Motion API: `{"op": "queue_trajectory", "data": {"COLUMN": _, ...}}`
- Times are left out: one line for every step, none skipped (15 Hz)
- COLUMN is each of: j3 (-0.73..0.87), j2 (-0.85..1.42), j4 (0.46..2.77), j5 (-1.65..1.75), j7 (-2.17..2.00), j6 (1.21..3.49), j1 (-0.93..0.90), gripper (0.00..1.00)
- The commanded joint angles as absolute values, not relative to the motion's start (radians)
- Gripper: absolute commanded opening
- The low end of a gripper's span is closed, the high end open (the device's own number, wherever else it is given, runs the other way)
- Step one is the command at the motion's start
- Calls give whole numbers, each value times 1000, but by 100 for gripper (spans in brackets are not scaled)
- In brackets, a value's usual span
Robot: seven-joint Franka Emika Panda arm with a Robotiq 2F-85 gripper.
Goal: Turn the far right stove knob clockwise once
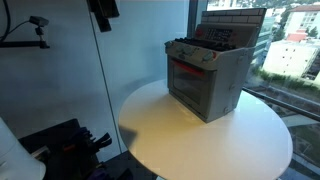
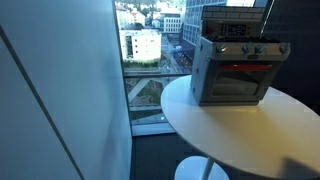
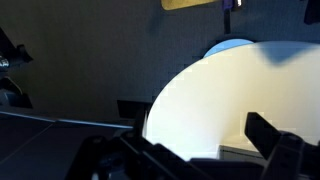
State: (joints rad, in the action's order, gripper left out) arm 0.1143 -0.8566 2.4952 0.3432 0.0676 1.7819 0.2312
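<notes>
White and round, the counter (image 1: 230,135) carries the stove (image 1: 207,85) (image 2: 235,70) near its one o'clock rim. In both exterior views the grey box stands upright with its window dark under a red handle. The knob row (image 2: 250,48) across its front is small, but the knobs can be told apart. In the wrist view the gripper (image 3: 190,152) looks down on the counter's edge, well apart from the stove, jaws spread and empty. I judge the reach to be the step in hand. The arm must next travel to the row's three o'clock end, pinch that knob and twist it clockwise.
</notes>
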Motion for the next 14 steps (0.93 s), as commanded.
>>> {"op": "queue_trajectory", "data": {"j3": 130, "j2": -811, "j4": 2448, "j5": 332, "j7": 46, "j6": 1813, "j1": 197, "gripper": 100}}
{"op": "queue_trajectory", "data": {"j3": 130, "j2": -803, "j4": 2441, "j5": 328, "j7": 44, "j6": 1827, "j1": 193, "gripper": 100}}
{"op": "queue_trajectory", "data": {"j3": 132, "j2": -788, "j4": 2428, "j5": 321, "j7": 42, "j6": 1845, "j1": 188, "gripper": 100}}
{"op": "queue_trajectory", "data": {"j3": 134, "j2": -774, "j4": 2417, "j5": 315, "j7": 38, "j6": 1864, "j1": 184, "gripper": 100}}
{"op": "queue_trajectory", "data": {"j3": 136, "j2": -758, "j4": 2404, "j5": 307, "j7": 34, "j6": 1886, "j1": 181, "gripper": 100}}
{"op": "queue_trajectory", "data": {"j3": 139, "j2": -743, "j4": 2392, "j5": 297, "j7": 31, "j6": 1902, "j1": 179, "gripper": 100}}
{"op": "queue_trajectory", "data": {"j3": 142, "j2": -727, "j4": 2382, "j5": 286, "j7": 26, "j6": 1923, "j1": 178, "gripper": 100}}
{"op": "queue_trajectory", "data": {"j3": 144, "j2": -709, "j4": 2373, "j5": 277, "j7": 17, "j6": 1947, "j1": 180, "gripper": 100}}
{"op": "queue_trajectory", "data": {"j3": 146, "j2": -690, "j4": 2366, "j5": 264, "j7": 8, "j6": 1969, "j1": 182, "gripper": 100}}
{"op": "queue_trajectory", "data": {"j3": 148, "j2": -673, "j4": 2358, "j5": 252, "j7": 1, "j6": 1990, "j1": 184, "gripper": 100}}
{"op": "queue_trajectory", "data": {"j3": 150, "j2": -657, "j4": 2353, "j5": 239, "j7": -8, "j6": 2013, "j1": 186, "gripper": 100}}
{"op": "queue_trajectory", "data": {"j3": 152, "j2": -639, "j4": 2350, "j5": 226, "j7": -17, "j6": 2039, "j1": 188, "gripper": 100}}
{"op": "queue_trajectory", "data": {"j3": 154, "j2": -622, "j4": 2348, "j5": 213, "j7": -27, "j6": 2066, "j1": 191, "gripper": 100}}
{"op": "queue_trajectory", "data": {"j3": 161, "j2": -604, "j4": 2343, "j5": 187, "j7": -35, "j6": 2085, "j1": 188, "gripper": 100}}
